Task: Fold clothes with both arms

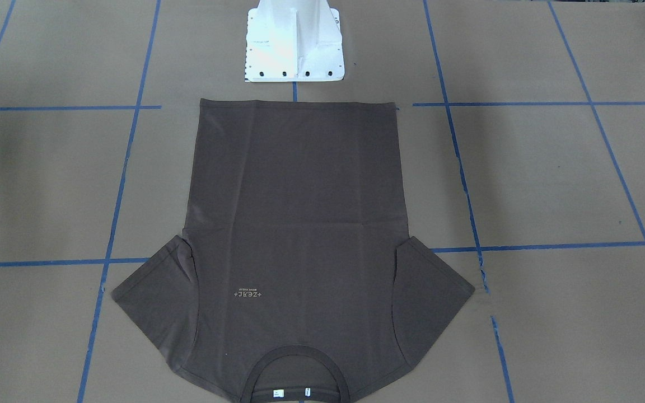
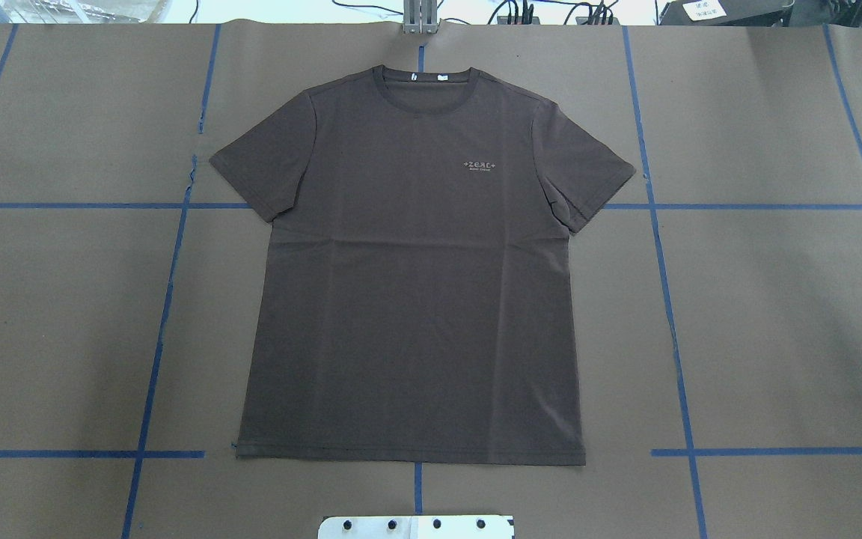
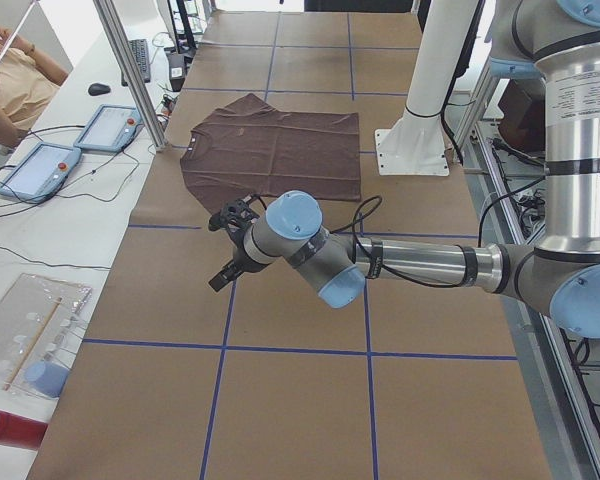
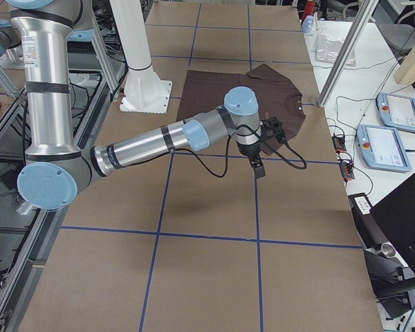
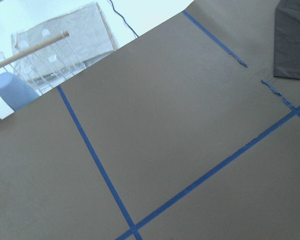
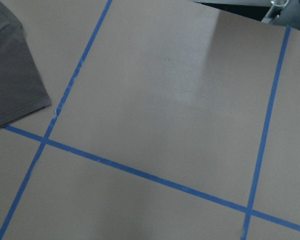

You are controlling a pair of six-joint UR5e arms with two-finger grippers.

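Note:
The dark brown T-shirt [image 2: 416, 284] lies flat and face up on the brown paper table, collar at the far side from the robot and hem near the base; it also shows in the front-facing view [image 1: 294, 224]. Neither gripper shows in the overhead or front-facing view. In the exterior left view my left gripper [image 3: 223, 250] hovers over bare table beside the shirt [image 3: 275, 150]. In the exterior right view my right gripper [image 4: 259, 166] hovers beside the shirt [image 4: 221, 86]. Both are open. A shirt sleeve corner shows in each wrist view [image 5: 292, 40] [image 6: 10, 75].
The white pedestal base [image 1: 294, 50] stands just behind the shirt's hem. Blue tape lines [image 2: 667, 299] grid the table. Tablets [image 3: 110, 128] and cables lie past the table's far edge, with an operator nearby. A blue cup [image 5: 12, 90] and a clear bag lie off the table's left end.

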